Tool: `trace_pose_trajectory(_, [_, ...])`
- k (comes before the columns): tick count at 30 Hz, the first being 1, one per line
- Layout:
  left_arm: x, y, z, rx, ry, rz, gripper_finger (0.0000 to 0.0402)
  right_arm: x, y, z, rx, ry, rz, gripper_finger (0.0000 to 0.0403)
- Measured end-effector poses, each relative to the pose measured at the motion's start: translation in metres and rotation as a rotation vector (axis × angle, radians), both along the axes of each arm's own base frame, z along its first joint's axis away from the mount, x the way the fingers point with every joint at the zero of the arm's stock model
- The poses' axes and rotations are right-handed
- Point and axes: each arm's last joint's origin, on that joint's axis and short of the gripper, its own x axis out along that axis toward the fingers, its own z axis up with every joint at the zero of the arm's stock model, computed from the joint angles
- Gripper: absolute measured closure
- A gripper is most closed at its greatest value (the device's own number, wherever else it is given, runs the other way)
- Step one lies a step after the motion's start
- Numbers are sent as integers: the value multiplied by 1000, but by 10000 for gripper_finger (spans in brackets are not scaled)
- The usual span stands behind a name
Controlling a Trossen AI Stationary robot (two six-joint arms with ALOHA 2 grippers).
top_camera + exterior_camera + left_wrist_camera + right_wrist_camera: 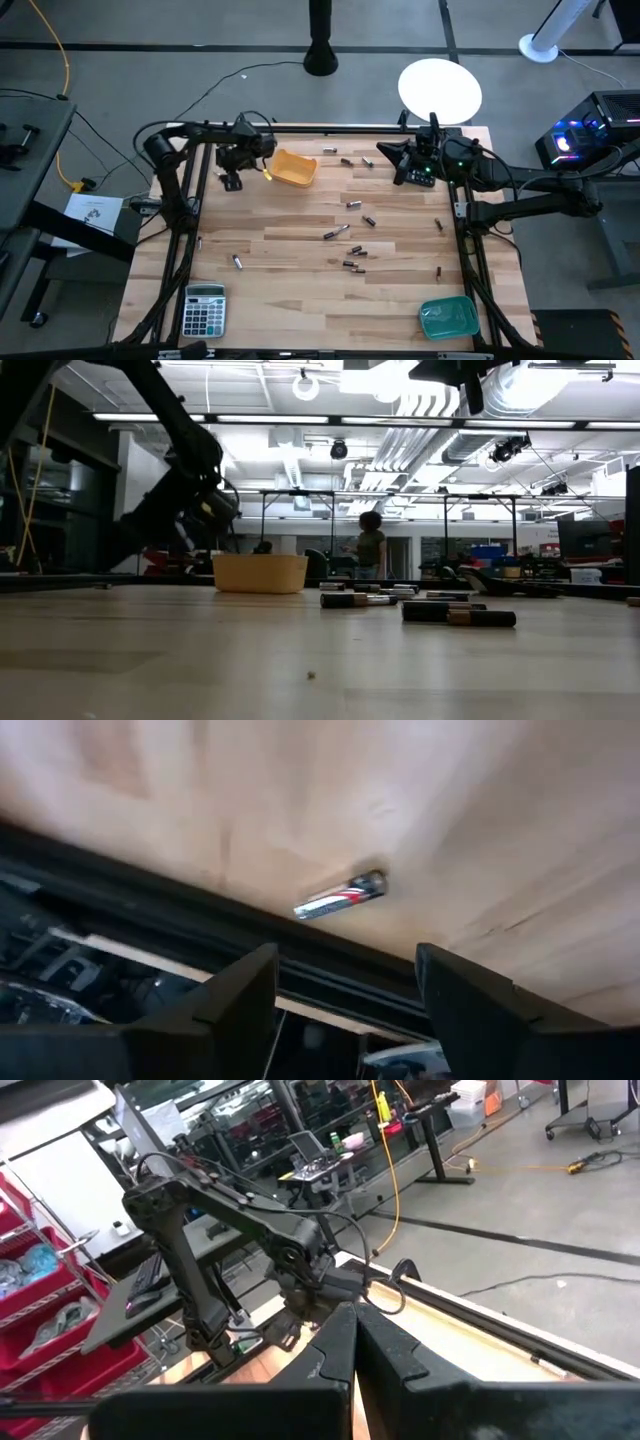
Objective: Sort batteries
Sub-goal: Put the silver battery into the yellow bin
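batteries (349,243): tiny cylinders, dark bodies with silvery or coppery ends, scattered loose over the middle and far half of the wooden table (290,290). main cluster lies mid-table, a few lie along the far edge, singles sit near the left edge and the right edge. all lie on their sides, mostly apart from one another. low view shows some of them as dark tubes with a copper-coloured band, smooth and slightly glossy.

one battery (340,897) shows in the left wrist view: silvery casing with a red and dark label, lying flat on pale wood close to the table's black edge rail.

left gripper (233,180) is above the far left corner of the table, just beside the yellow tray (291,168); its fingers (243,995) stand spread, nothing between them.

right gripper (385,150) sits at the far right of the table; fingers pressed together, holding nothing visible.

yellow tray: smooth plastic, shallow, rounded corners, near the far edge left of centre. teal tray (449,317): same kind of moulded plastic, near right corner. grey calculator (205,309) with rows of keys at the near left corner. table top: light planks, visible grain, matte, framed in black metal.

a person stands far off in the room, seen in the low view.
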Motion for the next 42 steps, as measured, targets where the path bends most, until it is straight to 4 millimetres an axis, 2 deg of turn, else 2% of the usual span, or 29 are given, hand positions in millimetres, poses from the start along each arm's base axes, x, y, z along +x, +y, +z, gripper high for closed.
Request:
trace_pose_trajectory(9, [-12,0,-34,-88,69,-62,171,0,0,0,23,-8,-2,402])
trace_pose_trajectory(15, [-14,1,-39,-103,70,-130,182,0,0,0,23,-11,-2,402])
trace_pose_trajectory(19, [-13,0,-40,-123,66,-162,239,0,0,0,26,-15,-3,402])
trace_pose_trajectory(24, [-12,-1,-40,-137,28,-104,373,0,0,0,46,-24,-5,402])
trace_pose_trajectory(27, [-12,-1,-38,-121,21,-68,381,0,0,0,46,-24,-5,402])
trace_pose_trajectory(30, [-13,-2,-32,-106,-7,-37,389,0,0,0,46,-25,-5,402])
trace_pose_trajectory(33, [-12,-3,-17,-73,-97,11,394,0,0,0,46,-24,-4,402])
trace_pose_trajectory(39, [-16,-10,25,41,-284,95,396,0,0,0,41,-22,-4,402])
trace_pose_trajectory(42, [-15,-18,47,91,-433,137,396,0,0,0,39,-21,-4,402])
